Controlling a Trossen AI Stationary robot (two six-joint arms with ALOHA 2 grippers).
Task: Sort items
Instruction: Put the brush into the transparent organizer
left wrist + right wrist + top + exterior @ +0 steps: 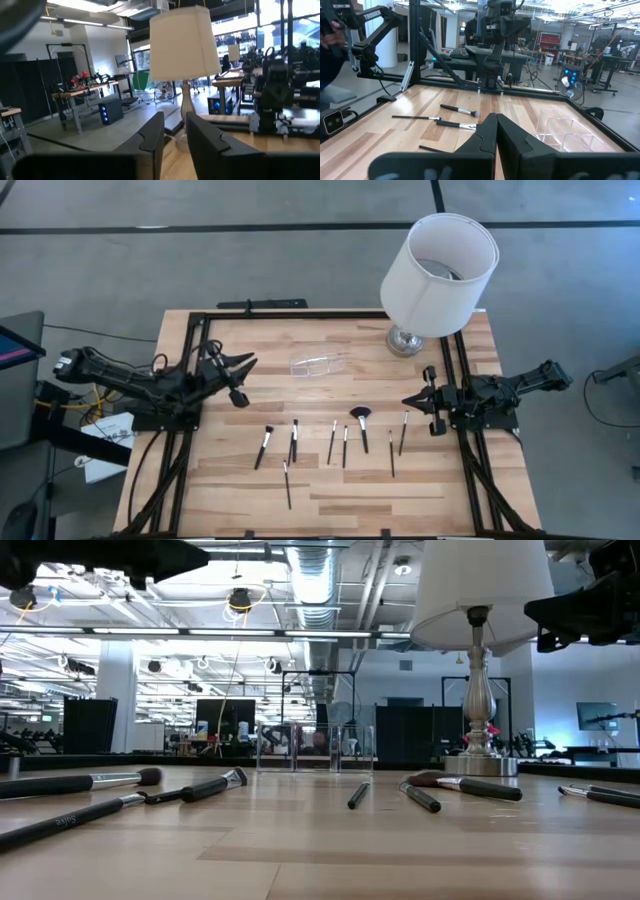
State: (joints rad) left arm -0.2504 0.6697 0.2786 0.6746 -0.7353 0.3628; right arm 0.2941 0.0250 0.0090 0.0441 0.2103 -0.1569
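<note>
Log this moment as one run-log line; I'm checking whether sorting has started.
left gripper: raised, slightly open, empty | right gripper: raised, shut, empty | brushes: loose on table | clear container: empty | sorting: not started

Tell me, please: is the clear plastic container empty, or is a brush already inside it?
Empty. The clear container shows only bare wood through its walls in the high view, and the brushes all lie on the table nearer the front edge.

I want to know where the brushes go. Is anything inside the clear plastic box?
The clear plastic box looks empty; only the wooden table shows through it. All the brushes lie on the table in front of it, none inside.
</note>
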